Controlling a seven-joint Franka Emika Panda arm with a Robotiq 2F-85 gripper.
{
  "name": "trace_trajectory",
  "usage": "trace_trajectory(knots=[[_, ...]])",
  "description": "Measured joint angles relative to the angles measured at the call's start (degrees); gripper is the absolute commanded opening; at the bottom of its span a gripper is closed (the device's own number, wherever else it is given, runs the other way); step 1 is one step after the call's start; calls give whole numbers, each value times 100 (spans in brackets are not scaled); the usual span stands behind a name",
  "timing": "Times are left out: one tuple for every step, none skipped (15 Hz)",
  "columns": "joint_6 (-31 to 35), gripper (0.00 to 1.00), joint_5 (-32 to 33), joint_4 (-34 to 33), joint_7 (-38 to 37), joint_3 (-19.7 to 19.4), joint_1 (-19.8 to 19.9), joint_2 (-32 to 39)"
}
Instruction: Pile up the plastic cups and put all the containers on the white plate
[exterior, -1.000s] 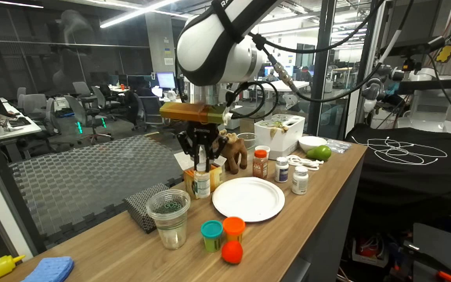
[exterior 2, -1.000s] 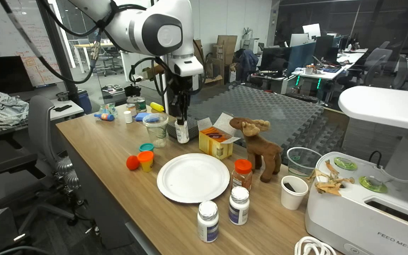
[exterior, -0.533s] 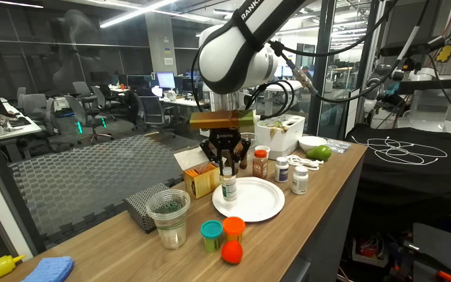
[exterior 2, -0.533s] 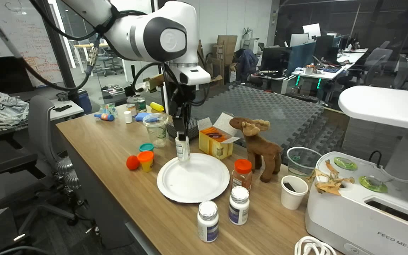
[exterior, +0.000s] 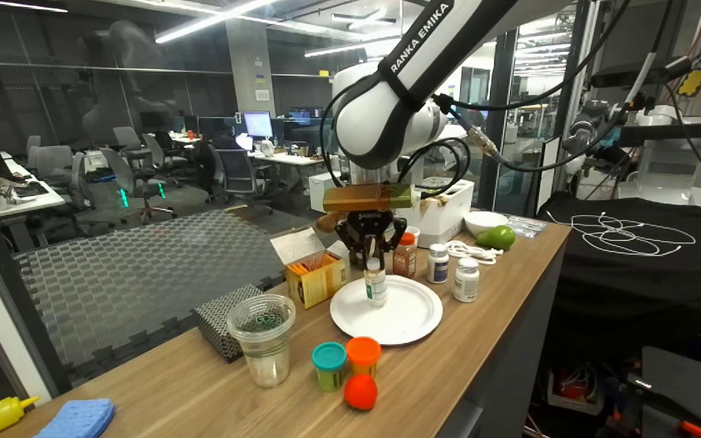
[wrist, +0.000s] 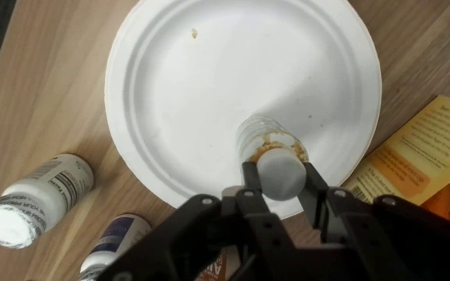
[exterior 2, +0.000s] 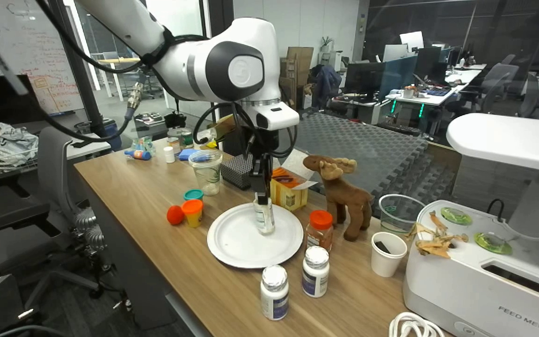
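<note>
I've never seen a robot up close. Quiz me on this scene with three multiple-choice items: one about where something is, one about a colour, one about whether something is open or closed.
1. What is directly below the bottle gripped by the tool?
A) the toy moose
B) the white plate
C) the blue sponge

2. What colour tops the small pot beside the orange-lidded pot?
A) teal
B) purple
C) black

3. In what state is the yellow box?
A) sealed shut
B) flattened
C) open

Right letters:
1 B: the wrist view shows the plate beneath it.
2 A: its lid looks teal in both exterior views.
3 C: a flap stands raised and orange packets show inside.
</note>
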State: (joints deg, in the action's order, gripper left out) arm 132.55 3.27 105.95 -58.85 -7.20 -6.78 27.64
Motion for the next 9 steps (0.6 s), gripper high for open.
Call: trace_trajectory(knots=[[49,15,0,-1,-3,-33,25,0],[87,15,0,-1,-10,-54,53,0],[129,15,-7,-1,-20,-59,87,1],[170,15,-25,-1,-25,-59,120,5],[195,15,-48,-1,-32,-58,146,12],[231,15,-82,-1,-48,-58,168,21],[292,15,-155,-1,-69,-56,188,34],[357,15,-255,-1,-81,-51,207,48],[415,15,-363,-4,-91,-42,229,65]])
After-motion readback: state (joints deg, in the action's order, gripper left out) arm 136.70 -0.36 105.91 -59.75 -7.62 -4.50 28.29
